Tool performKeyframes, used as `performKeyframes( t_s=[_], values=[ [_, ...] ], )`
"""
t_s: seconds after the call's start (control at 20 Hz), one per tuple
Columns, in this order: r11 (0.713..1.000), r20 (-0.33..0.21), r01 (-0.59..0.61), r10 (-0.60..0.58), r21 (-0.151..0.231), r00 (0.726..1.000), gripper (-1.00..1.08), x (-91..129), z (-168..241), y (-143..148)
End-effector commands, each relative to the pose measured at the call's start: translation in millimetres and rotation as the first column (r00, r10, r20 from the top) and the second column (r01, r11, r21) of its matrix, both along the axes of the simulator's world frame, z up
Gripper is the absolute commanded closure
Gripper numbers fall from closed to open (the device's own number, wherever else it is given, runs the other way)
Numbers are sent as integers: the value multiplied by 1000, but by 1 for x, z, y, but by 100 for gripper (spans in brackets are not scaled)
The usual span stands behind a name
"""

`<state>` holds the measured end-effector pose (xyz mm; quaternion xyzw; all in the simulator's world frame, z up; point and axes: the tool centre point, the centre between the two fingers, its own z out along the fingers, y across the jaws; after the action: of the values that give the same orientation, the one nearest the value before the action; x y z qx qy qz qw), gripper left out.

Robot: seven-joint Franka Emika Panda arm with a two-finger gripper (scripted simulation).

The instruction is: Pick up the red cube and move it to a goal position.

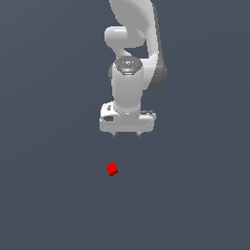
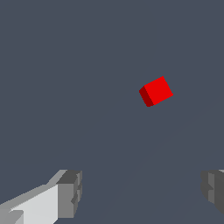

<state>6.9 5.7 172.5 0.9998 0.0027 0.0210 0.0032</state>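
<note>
Clearly the red cube [image 1: 112, 169] lies apart from the wide-open, empty end effector [image 1: 126, 133], toward the exterior view's left, turned askew.

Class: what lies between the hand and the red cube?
Nothing: bare grey floor separates the open hand from the cube, clearest in the exterior view.

- Both views are evenly, moderately lit renders with no glare and no blur.
- The flat slate-grey surface [image 1: 53, 195] is uniform, showing no cast shadows.
- The glossy white robot arm [image 1: 128, 88] shades softly to grey on the exterior view's right.
- The tiny bright red plain cube [image 2: 156, 91] shows one darker side face in the wrist view.
- Edges look jagged and pixelated, without distortion.
</note>
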Motion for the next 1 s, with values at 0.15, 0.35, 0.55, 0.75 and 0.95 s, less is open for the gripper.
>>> performKeyframes(
  t_s=[0.15,0.35,0.55,0.75,0.95],
  values=[
    [1000,0,-5,5,0,1000,-92,1,-1,-1],
    [1000,-2,-25,25,0,1000,-92,4,-8,-5],
    [998,-5,-62,62,0,998,-92,10,-20,-11],
    [993,-10,-116,116,1,993,-92,19,-38,-21],
    [983,-16,-186,186,2,982,-92,31,-61,-32]
  ],
)
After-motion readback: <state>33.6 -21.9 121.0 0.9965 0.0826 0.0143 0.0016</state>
